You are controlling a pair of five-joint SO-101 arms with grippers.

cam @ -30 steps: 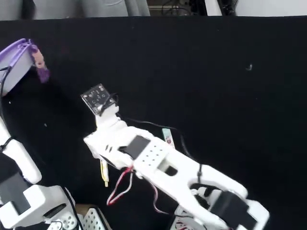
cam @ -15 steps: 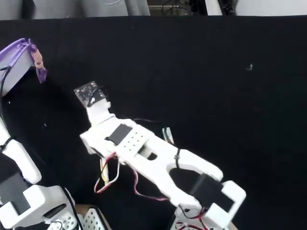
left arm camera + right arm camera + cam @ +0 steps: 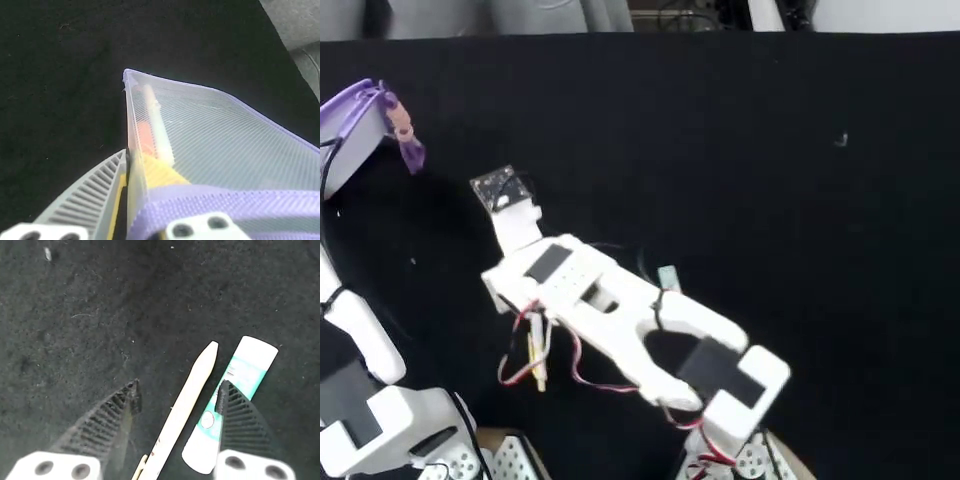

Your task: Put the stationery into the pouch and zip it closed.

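Black table (image 3: 770,150): cream pencil (image 3: 192,385), teal-white tube (image 3: 250,365) side by side.

Pouch (image 3: 355,120) cut by edge; R arm (image 3: 610,305) partly hides pencil (image 3: 537,362).

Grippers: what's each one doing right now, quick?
Left gripper: shut on the pouch.
Right gripper: open, one finger on either side of the pencil.

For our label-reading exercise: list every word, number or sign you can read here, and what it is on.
Nothing is legible.
White-and-teal stick: dark print and a round mark, too blurred to read.
Cream pencil: tiny marks near its end, too small to read.
Pouch: no print.
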